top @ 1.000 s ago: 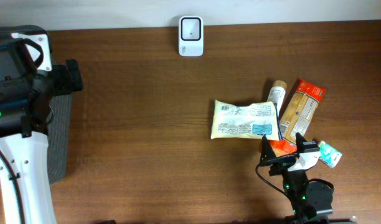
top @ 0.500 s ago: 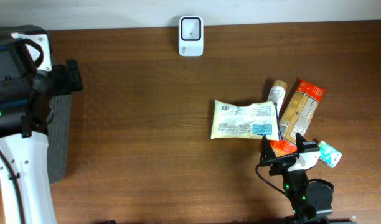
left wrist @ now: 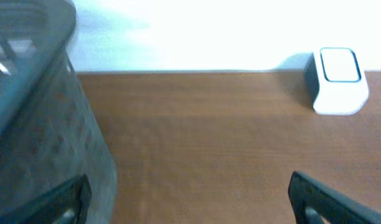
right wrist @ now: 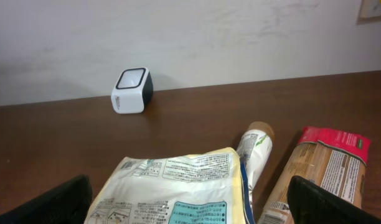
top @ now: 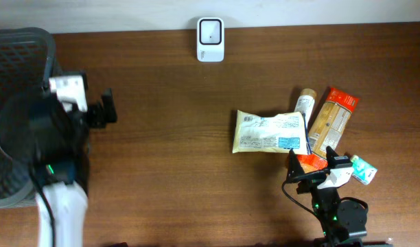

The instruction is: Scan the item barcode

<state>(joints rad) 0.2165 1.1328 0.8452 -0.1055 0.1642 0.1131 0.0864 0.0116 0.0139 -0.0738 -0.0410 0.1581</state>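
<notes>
The white barcode scanner point(top: 211, 40) stands at the table's back edge; it also shows in the left wrist view point(left wrist: 337, 81) and the right wrist view point(right wrist: 132, 91). A yellow-and-white packet point(top: 270, 132) point(right wrist: 178, 186) lies flat at the right, printed side up. Beside it lie a pale tube point(top: 305, 103) point(right wrist: 256, 146) and an orange pasta pack point(top: 333, 120) point(right wrist: 324, 168). My right gripper point(top: 313, 165) point(right wrist: 190, 202) is open just in front of the packet, holding nothing. My left gripper point(top: 106, 108) point(left wrist: 190, 199) is open over bare wood at the left.
A dark mesh basket point(top: 18, 55) point(left wrist: 35, 106) stands at the left edge, close to my left fingers. A red item point(top: 307, 161) and a small teal-and-white pack point(top: 364, 169) lie by my right gripper. A white wall runs behind the table.
My left arm has swung right and toward the front, away from the back left corner, uncovering the basket. The right arm and the items have not moved.
</notes>
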